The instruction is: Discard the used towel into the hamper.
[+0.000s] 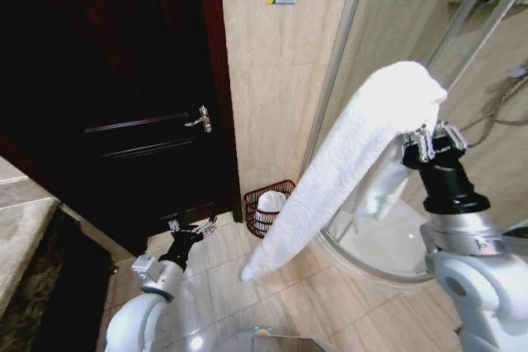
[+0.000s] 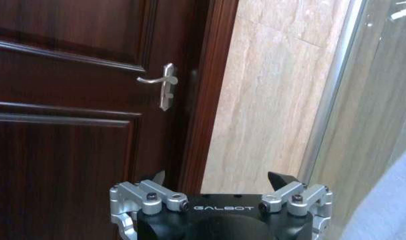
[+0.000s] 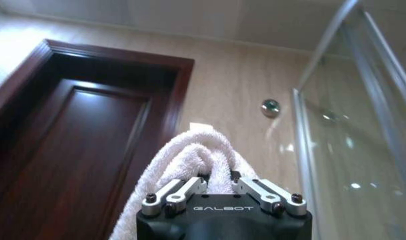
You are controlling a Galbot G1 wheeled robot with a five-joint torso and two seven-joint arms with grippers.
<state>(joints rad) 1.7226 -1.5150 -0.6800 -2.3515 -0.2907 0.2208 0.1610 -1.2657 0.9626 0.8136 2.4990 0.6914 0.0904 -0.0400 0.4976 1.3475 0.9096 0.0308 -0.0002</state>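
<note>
While right gripper pinches towel mid-fold, soft, light, droopy; hamper at 11 o'clock; left gripper spread, idle.

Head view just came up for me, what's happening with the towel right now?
The right gripper is raised high, its fingers shut on a white towel that drapes over it and hangs down toward the floor. The hamper sits on the tiles beside the dark door, with something white already inside. The left gripper is held well above the floor, open and empty.
</note>
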